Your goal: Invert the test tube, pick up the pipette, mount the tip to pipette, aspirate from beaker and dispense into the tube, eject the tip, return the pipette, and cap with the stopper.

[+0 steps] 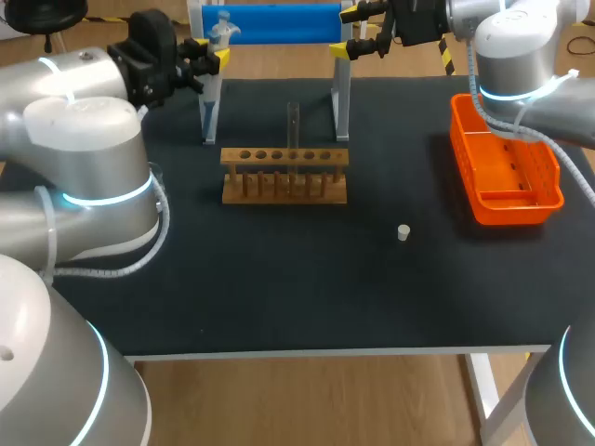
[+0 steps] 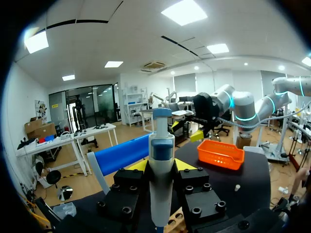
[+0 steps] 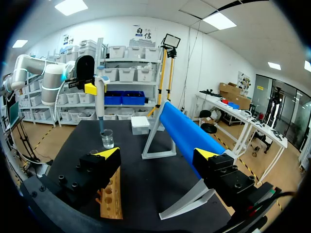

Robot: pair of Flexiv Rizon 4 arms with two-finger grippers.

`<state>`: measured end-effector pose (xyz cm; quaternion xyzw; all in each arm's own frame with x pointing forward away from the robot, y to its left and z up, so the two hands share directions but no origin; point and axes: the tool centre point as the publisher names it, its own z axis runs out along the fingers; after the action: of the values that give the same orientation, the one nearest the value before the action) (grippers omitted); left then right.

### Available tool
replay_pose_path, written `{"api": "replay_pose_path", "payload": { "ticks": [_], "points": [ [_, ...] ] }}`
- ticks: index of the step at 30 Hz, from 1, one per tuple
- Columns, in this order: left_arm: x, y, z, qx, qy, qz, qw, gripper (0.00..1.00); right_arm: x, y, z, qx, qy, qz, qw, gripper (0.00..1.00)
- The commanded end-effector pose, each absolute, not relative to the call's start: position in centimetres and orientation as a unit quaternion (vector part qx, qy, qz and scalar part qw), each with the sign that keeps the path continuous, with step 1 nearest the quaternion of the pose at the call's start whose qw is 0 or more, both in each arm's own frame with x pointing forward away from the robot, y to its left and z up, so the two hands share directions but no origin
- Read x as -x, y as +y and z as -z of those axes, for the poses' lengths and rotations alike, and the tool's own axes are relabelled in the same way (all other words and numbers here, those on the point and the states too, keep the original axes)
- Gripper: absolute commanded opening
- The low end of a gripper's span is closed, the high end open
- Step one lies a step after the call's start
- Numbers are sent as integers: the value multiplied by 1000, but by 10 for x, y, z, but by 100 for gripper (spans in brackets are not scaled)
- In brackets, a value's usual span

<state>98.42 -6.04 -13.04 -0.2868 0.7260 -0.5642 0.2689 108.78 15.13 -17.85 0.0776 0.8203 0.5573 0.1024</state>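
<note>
- My left pincer [image 2: 160,166] is closed on the white and blue pipette [image 2: 161,145]. One yellow-tipped finger presses each side of its body, and the pipette is upright.
- This pincer hangs over the far left part of the black table [image 1: 279,288], just beside the left leg of the white-legged stand [image 1: 341,102].
- From my right wrist, the pipette's lower end is right over the small clear glass beaker [image 3: 107,139]. I cannot tell whether it dips inside.
- A white tip box [image 3: 140,124] sits just beyond the beaker, near the foot of the stand.
- My right pincer [image 1: 347,32] is spread wide and has hold of nothing.
- It is at the right end of the blue horizontal bar [image 1: 270,23] on top of the stand. The bar's end lies between the fingers, and one finger is well clear of it.
- The clear glass test tube [image 1: 293,125] stands upright in the wooden rack [image 1: 284,177], in a hole a little right of the rack's middle.
- The rack stands near the table's centre, in front of the stand.
- The small white stopper [image 1: 403,232] lies on the bare table, apart from everything, nearer me than the rack and off to its right.
- The orange plastic basket [image 1: 507,209] sits by the table's right edge, well apart from the rack.
</note>
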Motion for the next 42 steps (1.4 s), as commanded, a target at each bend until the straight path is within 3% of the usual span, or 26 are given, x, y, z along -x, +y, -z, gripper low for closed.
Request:
{"api": "replay_pose_path", "payload": {
  "ticks": [1,25,42],
  "points": [
    [-998,-73,130,296,729,555,271,0,-1089,150,178,-77,821,-557,101,100],
    [-998,-73,130,296,729,555,271,0,-1089,150,178,-77,821,-557,101,100],
    [-1053,-69,148,344,718,527,297,0,-1089,150,178,-77,821,-557,101,100]
  ]
}}
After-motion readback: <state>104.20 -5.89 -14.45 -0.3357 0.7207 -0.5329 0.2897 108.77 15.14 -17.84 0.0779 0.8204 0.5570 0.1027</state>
